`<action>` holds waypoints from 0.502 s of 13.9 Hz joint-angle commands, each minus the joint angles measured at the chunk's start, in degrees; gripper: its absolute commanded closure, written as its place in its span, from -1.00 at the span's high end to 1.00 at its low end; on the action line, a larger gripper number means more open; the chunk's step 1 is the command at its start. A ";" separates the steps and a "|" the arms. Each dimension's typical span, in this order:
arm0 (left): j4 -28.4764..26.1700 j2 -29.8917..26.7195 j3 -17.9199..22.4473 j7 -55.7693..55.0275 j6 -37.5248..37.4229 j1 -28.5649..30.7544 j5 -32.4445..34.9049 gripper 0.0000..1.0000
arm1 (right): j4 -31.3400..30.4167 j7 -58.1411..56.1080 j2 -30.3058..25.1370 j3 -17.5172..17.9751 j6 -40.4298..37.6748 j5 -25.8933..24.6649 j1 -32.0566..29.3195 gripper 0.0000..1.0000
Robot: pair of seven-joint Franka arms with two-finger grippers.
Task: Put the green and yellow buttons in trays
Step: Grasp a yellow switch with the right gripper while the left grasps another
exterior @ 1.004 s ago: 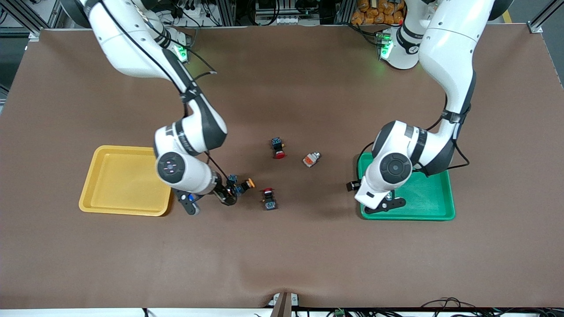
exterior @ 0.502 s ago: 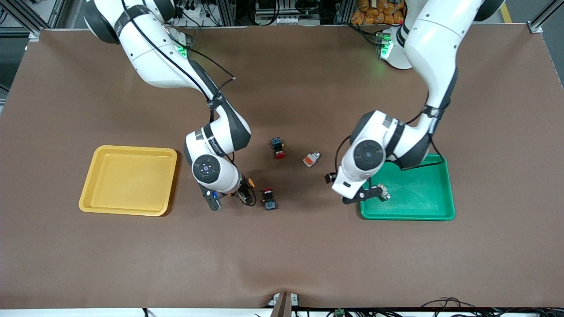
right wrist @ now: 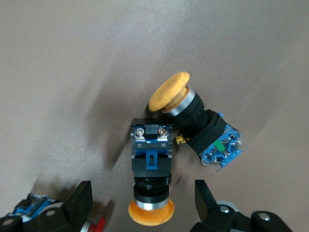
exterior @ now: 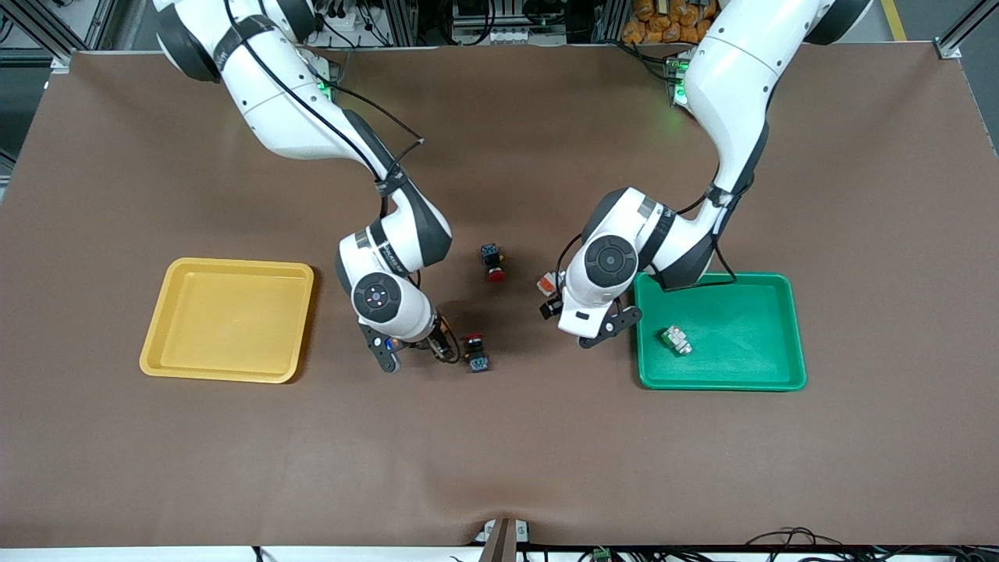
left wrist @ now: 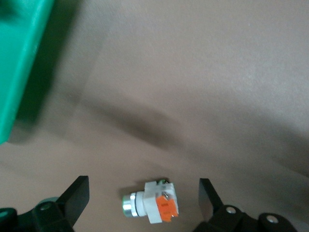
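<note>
My right gripper is open, low over two black-and-blue buttons with yellow-orange caps. In the right wrist view one of them lies between the gripper's fingers, and the other lies touching it. My left gripper is open beside the green tray. The left wrist view shows its gripper over a white button with an orange face, which also shows in the front view. A white button with a green face lies in the green tray. The yellow tray holds nothing.
Two black buttons with red caps lie on the brown mat. One is right beside my right gripper; the other is mid-table, farther from the front camera. The green tray's corner shows in the left wrist view.
My left gripper has moved from over the green tray toward the table's middle, leaving the white green-faced button in the tray. My right gripper has moved from beside the yellow tray to over the yellow-capped buttons.
</note>
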 commanded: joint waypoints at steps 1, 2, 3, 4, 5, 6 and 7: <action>-0.53 1.31 0.25 -5.22 3.16 -1.79 -1.06 1.00 | 0.68 1.19 0.60 -0.75 0.35 -2.72 0.55 -0.21; -0.71 1.93 0.25 -6.37 3.69 -1.97 -0.89 1.00 | 0.59 1.19 0.60 -0.75 0.35 -2.82 0.37 -0.66; -0.80 2.11 0.25 -7.17 3.96 -2.15 -0.97 1.00 | 0.59 1.19 0.60 -0.66 0.35 -2.73 0.37 -1.00; -1.14 2.11 0.25 -8.40 3.96 -2.67 -0.97 1.00 | 0.59 1.19 0.60 -0.66 0.35 -2.73 0.28 -1.00; -1.24 2.11 0.25 -10.24 3.96 -2.85 -1.06 1.00 | 0.68 1.19 0.52 -0.66 0.26 -2.73 0.28 -1.00; -1.85 2.11 0.34 -12.34 3.96 -3.99 -0.80 1.00 | 0.76 1.11 0.34 -0.66 0.18 -2.73 0.19 -1.00; -2.63 2.02 0.43 -13.06 3.96 -4.61 -0.54 1.00 | 1.20 0.93 0.17 -0.66 -0.17 -2.64 0.02 -1.00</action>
